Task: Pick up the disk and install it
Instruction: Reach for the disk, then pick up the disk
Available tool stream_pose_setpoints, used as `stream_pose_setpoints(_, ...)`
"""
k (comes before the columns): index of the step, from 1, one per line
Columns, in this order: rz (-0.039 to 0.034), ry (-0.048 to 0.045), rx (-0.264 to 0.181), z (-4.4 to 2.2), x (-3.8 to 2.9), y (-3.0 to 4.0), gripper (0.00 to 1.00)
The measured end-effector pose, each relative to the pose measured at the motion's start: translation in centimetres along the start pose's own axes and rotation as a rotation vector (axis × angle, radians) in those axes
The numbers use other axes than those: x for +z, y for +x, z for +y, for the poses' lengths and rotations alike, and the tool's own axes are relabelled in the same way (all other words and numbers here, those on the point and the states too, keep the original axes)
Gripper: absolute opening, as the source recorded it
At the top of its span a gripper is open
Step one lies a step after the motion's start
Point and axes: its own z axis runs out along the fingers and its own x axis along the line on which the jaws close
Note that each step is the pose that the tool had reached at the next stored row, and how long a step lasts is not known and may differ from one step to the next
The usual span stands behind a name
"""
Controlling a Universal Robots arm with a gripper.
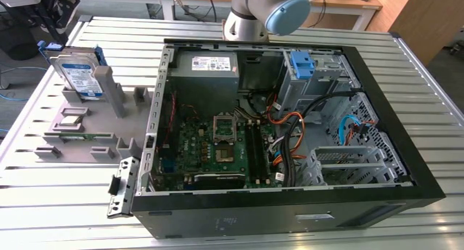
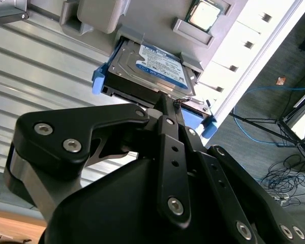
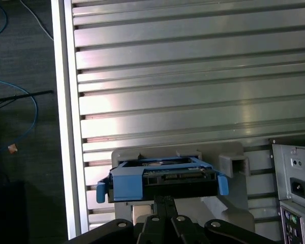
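The disk (image 1: 78, 72) is a silver hard drive with a white-and-blue label in a blue bracket. It stands on edge in a slot of the grey holder (image 1: 108, 111) at the exterior view's left. Both wrist views show the disk (image 2: 152, 63) (image 3: 162, 178) beyond the fingertips, with its blue bracket ends sticking out either side. My gripper (image 2: 168, 104) (image 3: 165, 201) is shut, its black fingers pressed together with nothing between them. It lines up with the disk's near edge but stands apart from it.
The open computer case (image 1: 406, 152) lies at the middle and right of the slatted metal table (image 1: 65, 195). A lone blue bracket (image 1: 301, 65) sits in its drive bay, beside the grey power-supply box (image 1: 214, 65). A processor chip (image 1: 70, 120) rests in the holder. Cables lie on the floor (image 2: 290, 178).
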Motion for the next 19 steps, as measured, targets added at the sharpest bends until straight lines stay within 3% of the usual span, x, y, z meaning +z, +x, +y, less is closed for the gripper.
stream_pose_setpoints(19,0.0,0.0,0.0,0.02,-0.25,0.01,0.11)
